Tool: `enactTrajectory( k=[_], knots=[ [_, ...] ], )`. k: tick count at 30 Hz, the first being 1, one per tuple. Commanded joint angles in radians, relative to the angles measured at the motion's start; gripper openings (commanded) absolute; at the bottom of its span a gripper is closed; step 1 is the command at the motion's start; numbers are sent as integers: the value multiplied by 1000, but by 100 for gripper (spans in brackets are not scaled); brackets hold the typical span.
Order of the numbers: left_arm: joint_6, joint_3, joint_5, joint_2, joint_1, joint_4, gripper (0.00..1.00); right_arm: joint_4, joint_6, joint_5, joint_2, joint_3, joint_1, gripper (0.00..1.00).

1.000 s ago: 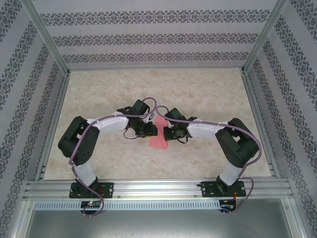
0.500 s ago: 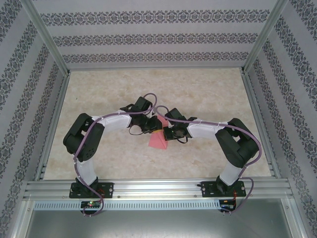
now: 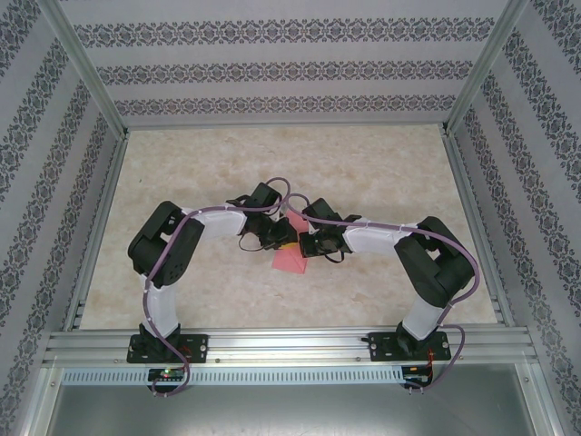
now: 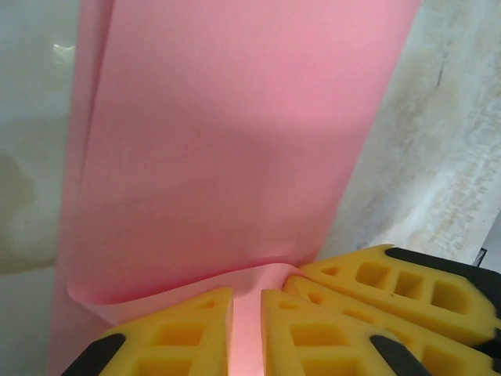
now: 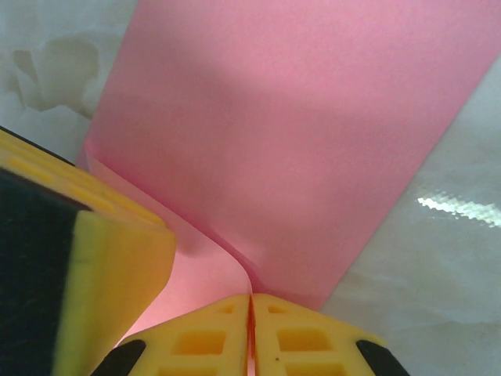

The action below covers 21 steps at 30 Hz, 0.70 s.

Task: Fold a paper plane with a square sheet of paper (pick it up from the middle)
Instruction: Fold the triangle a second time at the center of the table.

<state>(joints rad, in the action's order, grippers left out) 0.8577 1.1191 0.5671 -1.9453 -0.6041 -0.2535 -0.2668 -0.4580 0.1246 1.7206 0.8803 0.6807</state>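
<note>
The pink square sheet of paper [image 3: 289, 260] lies mid-table, folded over in layers, its middle raised between both grippers. My left gripper [image 3: 283, 234] reaches it from the left. In the left wrist view the paper [image 4: 235, 141] curls up into the narrow slit between the nearly closed jaws of the left gripper [image 4: 247, 291]. My right gripper [image 3: 304, 243] comes from the right. In the right wrist view the right gripper [image 5: 251, 296] is shut tight on the paper's [image 5: 297, 133] raised middle. The two grippers almost touch: the right one's yellow fingers [image 4: 376, 282] show beside the left's.
The beige marbled table [image 3: 363, 173] is bounded by patterned walls on three sides and aluminium rails [image 3: 290, 345] at the near edge. Both arms bend inward and meet over the table's middle.
The left arm has swung right, bringing its gripper in against the paper's raised middle, and its jaws have narrowed. The right arm and the paper have stayed put.
</note>
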Motion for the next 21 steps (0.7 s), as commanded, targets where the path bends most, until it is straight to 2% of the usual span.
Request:
enactTrajectory(
  k=[1, 9, 12, 16, 19, 21],
  knots=[
    [-20, -4, -7, -20, 0, 39, 19, 12, -19, -23, 7, -18, 16, 11],
    [-44, -44, -18, -43, 0, 37, 19, 0, -38, -26, -33, -2, 14, 17],
    [-48, -62, -17, -46, -1, 44, 19, -25, -61, -52, -97, 10, 14, 27],
    [-54, -65, -22, -48, -1, 42, 19, -12, -125, -83, -236, -42, 14, 33],
    [-60, -61, -24, -49, -2, 36, 19, 60, -195, -25, -320, -122, 16, 32],
    [-62, -60, -23, -50, -2, 38, 19, 162, -255, 54, -343, -185, 27, 23]
  ],
)
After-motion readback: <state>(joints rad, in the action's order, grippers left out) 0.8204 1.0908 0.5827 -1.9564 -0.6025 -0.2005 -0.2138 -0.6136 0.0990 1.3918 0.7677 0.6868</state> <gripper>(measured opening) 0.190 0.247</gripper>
